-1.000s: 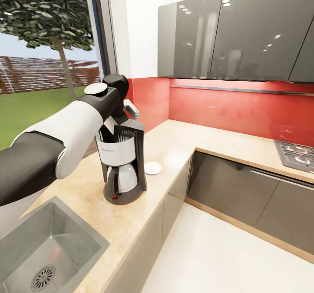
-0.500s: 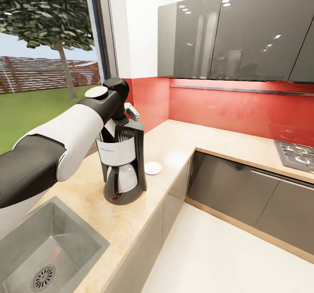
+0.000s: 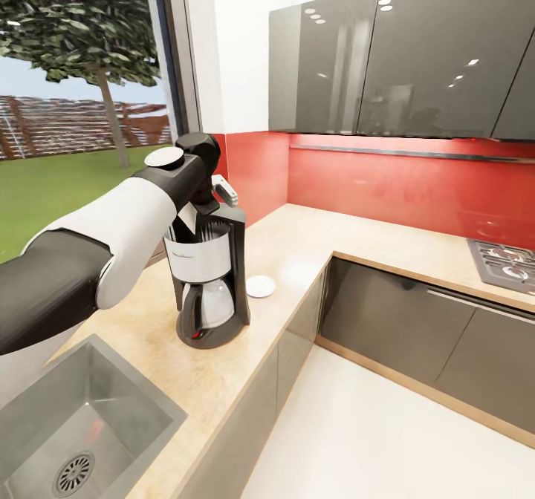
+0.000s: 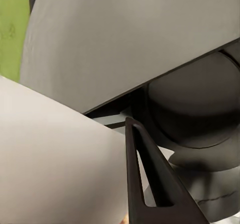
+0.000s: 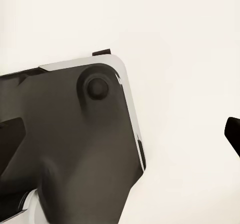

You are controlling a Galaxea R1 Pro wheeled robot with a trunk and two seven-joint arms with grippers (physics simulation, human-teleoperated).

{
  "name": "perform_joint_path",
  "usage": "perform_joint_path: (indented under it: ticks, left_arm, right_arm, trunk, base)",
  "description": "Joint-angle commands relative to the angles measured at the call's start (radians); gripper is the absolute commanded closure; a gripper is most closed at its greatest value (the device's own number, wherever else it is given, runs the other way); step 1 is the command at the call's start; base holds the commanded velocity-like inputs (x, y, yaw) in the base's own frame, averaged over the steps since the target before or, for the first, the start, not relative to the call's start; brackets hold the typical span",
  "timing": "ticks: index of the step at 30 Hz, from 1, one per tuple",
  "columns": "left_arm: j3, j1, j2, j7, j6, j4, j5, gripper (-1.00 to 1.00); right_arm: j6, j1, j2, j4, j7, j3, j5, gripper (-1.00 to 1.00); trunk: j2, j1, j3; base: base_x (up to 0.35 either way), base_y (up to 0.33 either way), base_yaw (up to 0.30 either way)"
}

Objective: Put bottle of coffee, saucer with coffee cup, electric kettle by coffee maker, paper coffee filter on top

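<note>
Now the left gripper [image 3: 195, 213] holds the filter [image 4: 55, 169] over the coffee maker [image 3: 210, 276]; a crooked drop could make it slide off.

Bright, even daylight enters from the window [image 3: 82, 98] at upper left; ceiling spots glare on the glossy cabinets [image 3: 401, 61]; wrist views look soft, close-up.

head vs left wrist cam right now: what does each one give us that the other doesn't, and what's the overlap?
Head view: the saucer on the counter beside the machine, plus the sink and stove.
Left wrist view: a close-up of one claw finger with a pale sheet beside it, likely the paper filter; grip state unclear.
Both: the coffee maker, seen whole from the head and from close above by the wrist, and a bit of lawn.
</note>
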Motion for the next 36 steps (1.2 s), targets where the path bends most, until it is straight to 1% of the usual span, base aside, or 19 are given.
perform_joint_path:
  ticks: [1, 5, 11, 12, 16, 36]
  left_arm:
    - [-0.003, -0.001, 0.000, -0.010, 0.005, -0.001, -0.007, 1.00]
    - [0.000, -0.001, 0.000, -0.011, 0.006, -0.001, -0.007, 1.00]
    - [0.034, -0.001, -0.001, -0.011, 0.006, -0.001, -0.007, 1.00]
    - [0.035, -0.001, -0.001, -0.011, 0.006, -0.001, -0.007, -1.00]
    - [0.041, -0.001, 0.000, -0.010, 0.005, -0.001, -0.007, -1.00]
    - [0.044, -0.001, 0.000, -0.009, 0.004, -0.002, -0.007, -1.00]
  right_arm:
    - [-0.002, 0.000, 0.000, -0.001, 0.000, -0.004, -0.004, -1.00]
    - [-0.002, 0.000, 0.000, -0.001, 0.001, -0.004, -0.004, -1.00]
    - [-0.002, 0.000, 0.000, -0.001, 0.000, -0.003, -0.004, -1.00]
    - [-0.002, 0.000, 0.000, -0.001, 0.000, -0.003, -0.004, -1.00]
    - [-0.002, 0.000, 0.000, -0.001, 0.000, -0.003, -0.004, -1.00]
    - [-0.002, 0.000, 0.000, -0.001, 0.001, -0.003, -0.004, -1.00]
  trunk:
    - [-0.002, 0.001, -0.002]
    - [-0.002, 0.001, -0.002]
    - [-0.002, 0.001, -0.002]
    - [-0.002, 0.001, -0.002]
    - [-0.002, 0.001, -0.002]
    - [-0.002, 0.001, -0.002]
  base:
    - [0.000, 0.000, 0.000]
    - [0.000, 0.000, 0.000]
    - [0.000, 0.000, 0.000]
    - [0.000, 0.000, 0.000]
    - [0.000, 0.000, 0.000]
    - [0.000, 0.000, 0.000]
